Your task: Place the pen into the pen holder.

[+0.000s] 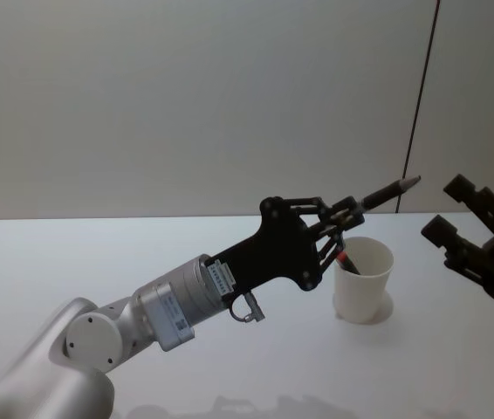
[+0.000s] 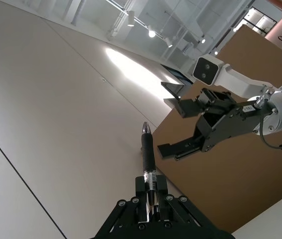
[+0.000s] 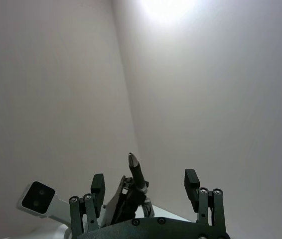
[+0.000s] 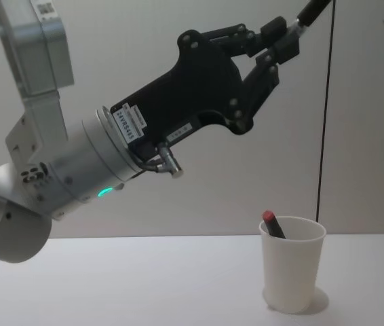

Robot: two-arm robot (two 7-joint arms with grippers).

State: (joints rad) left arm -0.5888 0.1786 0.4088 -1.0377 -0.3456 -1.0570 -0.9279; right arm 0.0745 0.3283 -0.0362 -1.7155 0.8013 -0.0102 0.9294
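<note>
on the white table (image 4: 110, 285), near the robot's right side: the pen holder (image 4: 292, 272), a white paper cup standing upright, 1 red-capped pen already leaning inside it (image 4: 272, 224). well above and to the left of its mouth: the left gripper (image 4: 281, 42), raised high on an outstretched arm, jaws pinched tight on a dark pen (image 1: 385, 193) near its rear end. pen tilted, grey tip (image 2: 146, 129) pointing up and away from the arm, toward the wall, not down toward the cup. seen from the head camera, fingers (image 1: 334, 229) overlapping the cup's near rim, though the chest camera puts them clearly higher, so no contact. farther right and back: the right gripper (image 1: 465, 229), held in the air facing the pen tip, jaws spread wide, holding nothing.

likely still mid-carry, with the pen not yet turned over the opening. risks from here: letting go at this height and angle, sending the pen past the rim onto the table; lowering with the pen tilted, catching the rim and tipping the light cup; jamming against the pen already inside; brushing the right gripper, close beyond the tip.
</note>
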